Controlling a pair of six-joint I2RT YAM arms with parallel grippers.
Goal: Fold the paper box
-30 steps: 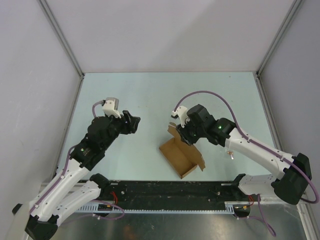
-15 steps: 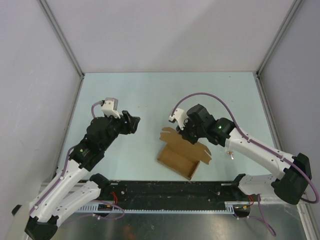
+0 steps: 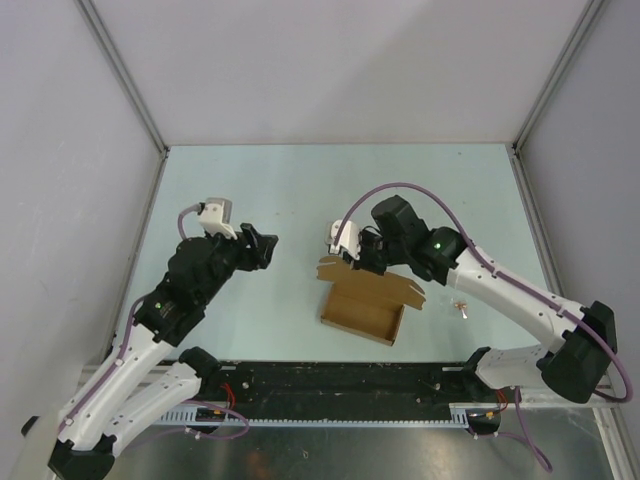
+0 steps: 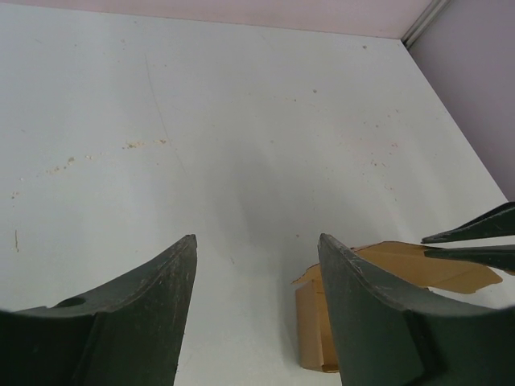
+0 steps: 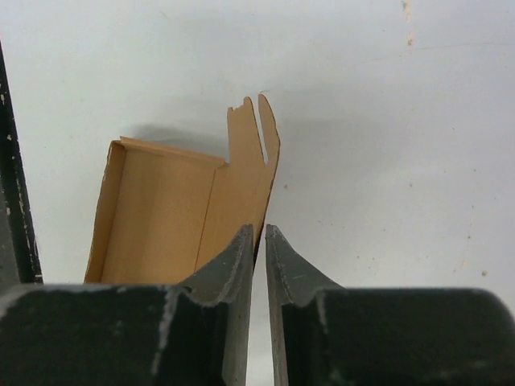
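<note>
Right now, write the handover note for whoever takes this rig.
Left end effector: open, empty, off to the left of the box.
Right end effector: shut on a flap at the box's far edge.
The box lies on the table between the arms, open side up.
Done: walls appear raised, forming a tray.
Left: fold in the loose flaps and close it.
</note>
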